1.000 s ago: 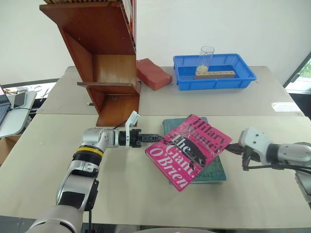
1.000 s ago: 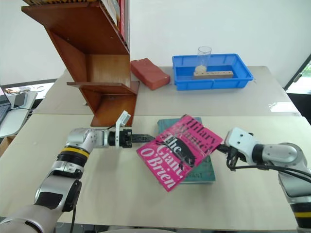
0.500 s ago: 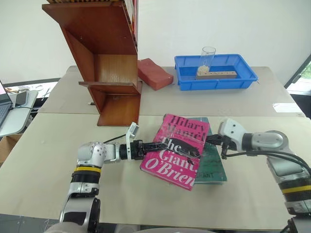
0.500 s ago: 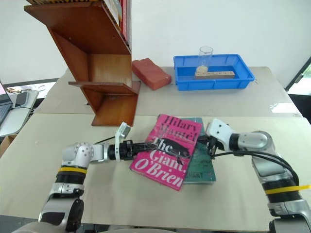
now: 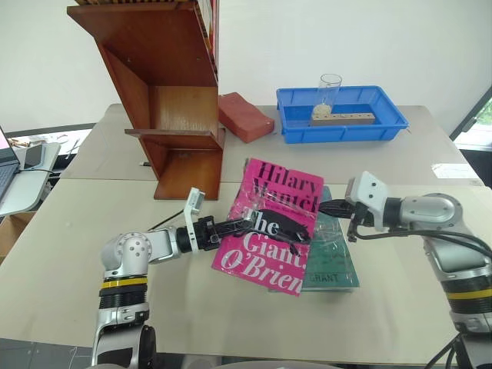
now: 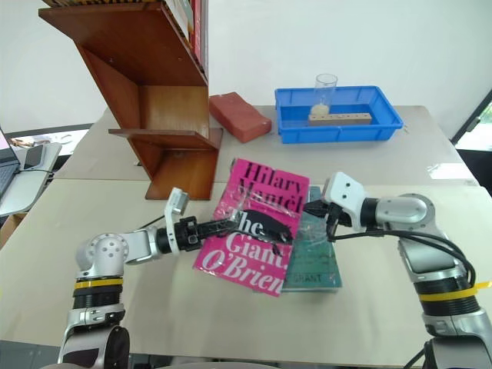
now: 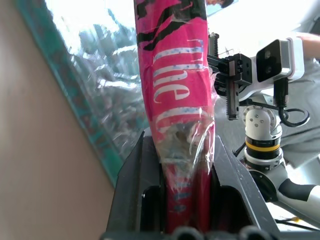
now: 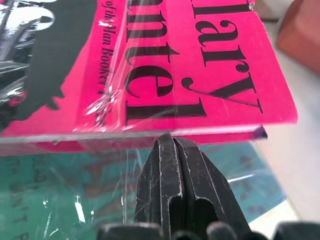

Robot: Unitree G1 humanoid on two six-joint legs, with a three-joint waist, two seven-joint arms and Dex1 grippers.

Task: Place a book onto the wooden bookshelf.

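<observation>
The left gripper [image 5: 244, 224] clamps the pink book [image 5: 273, 223] by its left edge, tilted above the teal book [image 5: 332, 257]. The right gripper [image 5: 327, 207], fingers pressed together, touches the pink book's right edge, with the wooden bookshelf [image 5: 165, 92] far left.

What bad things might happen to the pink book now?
The left hand pinches the pink book only at one edge, through slippery plastic wrap, so it might slide out or droop. The shut right hand just props the other edge. The wooden bookshelf stands close, so the book might bump it.
</observation>
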